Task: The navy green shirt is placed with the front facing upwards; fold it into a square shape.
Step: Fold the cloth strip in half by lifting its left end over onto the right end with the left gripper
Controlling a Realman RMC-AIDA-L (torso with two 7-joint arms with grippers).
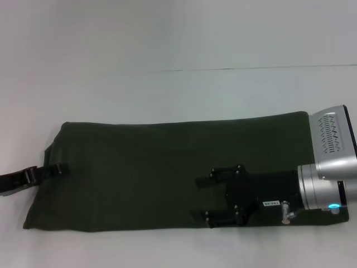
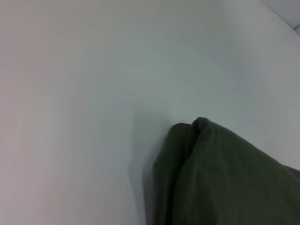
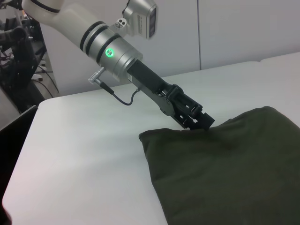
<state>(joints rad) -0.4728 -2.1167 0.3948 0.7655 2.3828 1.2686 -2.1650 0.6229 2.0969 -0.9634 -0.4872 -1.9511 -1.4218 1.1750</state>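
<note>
The navy green shirt (image 1: pixel 145 173) lies folded into a long band across the white table (image 1: pixel 167 95), showing plain olive cloth. At the band's left end my left gripper (image 1: pixel 56 170) comes in low, its fingers closed over the edge. The right wrist view shows that same left gripper (image 3: pixel 204 123) pinching the rim of the shirt (image 3: pixel 234 168). My right gripper (image 1: pixel 202 198) hovers over the right half of the band, open with nothing between its fingers. A bunched shirt corner (image 2: pixel 201 140) shows at the lower right of the left wrist view.
White tabletop (image 3: pixel 84 154) stretches beyond and to the left of the shirt. The table's far edge (image 1: pixel 223 68) runs behind it. Dark equipment and cables (image 3: pixel 14 56) stand off the table's side, past its edge.
</note>
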